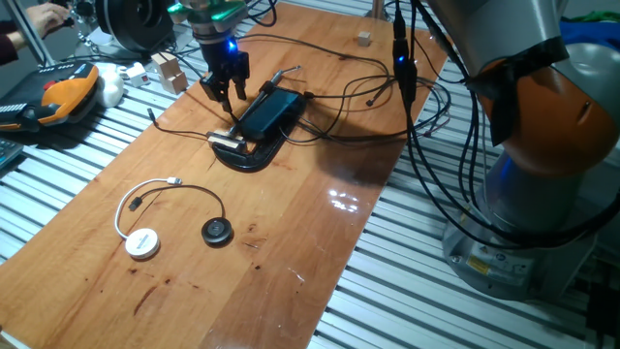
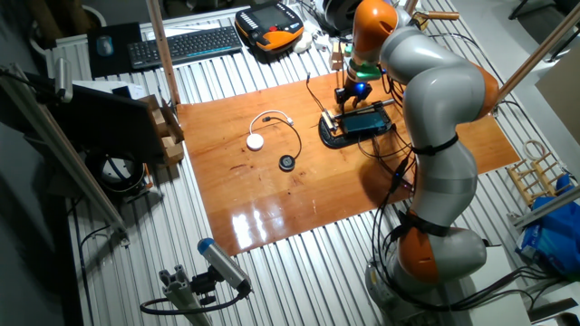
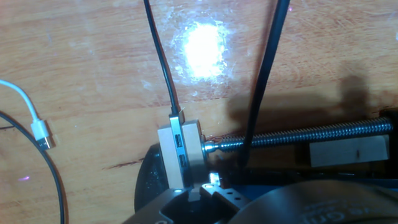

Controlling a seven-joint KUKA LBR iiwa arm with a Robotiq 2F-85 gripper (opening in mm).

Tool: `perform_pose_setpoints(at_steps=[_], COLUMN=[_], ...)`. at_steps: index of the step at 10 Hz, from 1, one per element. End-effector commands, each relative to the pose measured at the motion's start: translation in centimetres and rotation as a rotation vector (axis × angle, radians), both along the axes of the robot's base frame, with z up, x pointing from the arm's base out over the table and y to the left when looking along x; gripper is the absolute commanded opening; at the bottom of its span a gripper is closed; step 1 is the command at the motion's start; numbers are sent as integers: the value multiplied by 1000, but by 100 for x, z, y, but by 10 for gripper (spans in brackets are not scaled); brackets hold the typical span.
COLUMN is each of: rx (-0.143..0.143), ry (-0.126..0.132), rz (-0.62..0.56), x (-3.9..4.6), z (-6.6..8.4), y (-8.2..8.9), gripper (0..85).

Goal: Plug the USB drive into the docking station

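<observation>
The docking station (image 1: pixel 269 111) is a flat blue box lying on the wooden board, resting on a black clamp (image 1: pixel 244 155), with thin black cables plugged in. It also shows in the other fixed view (image 2: pixel 368 120). In the hand view a slim silver USB hub, clamped between wooden pads, carries two blue ports, one above the other. My gripper (image 1: pixel 225 93) hangs over the hub, also seen in the other fixed view (image 2: pixel 349 94). In the hand view my gripper (image 3: pixel 198 200) is part open by a small silver USB drive (image 3: pixel 194 193), just below the ports and not inserted.
The clamp's threaded screw (image 3: pixel 298 134) presses on a wooden pad beside the USB hub. A white puck (image 1: pixel 142 241) with a white cable and a black disc (image 1: pixel 217 231) lie toward the board's near left. Small wooden blocks (image 1: pixel 170 71) and an orange pendant (image 1: pixel 60 92) sit at the far left.
</observation>
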State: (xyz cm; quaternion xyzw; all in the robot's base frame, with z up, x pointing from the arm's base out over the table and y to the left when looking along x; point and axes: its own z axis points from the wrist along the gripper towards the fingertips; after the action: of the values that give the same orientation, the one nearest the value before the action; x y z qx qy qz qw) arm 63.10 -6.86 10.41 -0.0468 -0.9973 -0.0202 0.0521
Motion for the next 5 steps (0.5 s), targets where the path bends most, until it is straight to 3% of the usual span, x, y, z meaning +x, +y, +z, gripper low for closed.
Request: perform_pose_setpoints(at_steps=[1,5], rx=[-1,-15], ry=[0,0], rz=[0,3], x=[1,1], z=[6,-2], y=[2,17], gripper=[510,510])
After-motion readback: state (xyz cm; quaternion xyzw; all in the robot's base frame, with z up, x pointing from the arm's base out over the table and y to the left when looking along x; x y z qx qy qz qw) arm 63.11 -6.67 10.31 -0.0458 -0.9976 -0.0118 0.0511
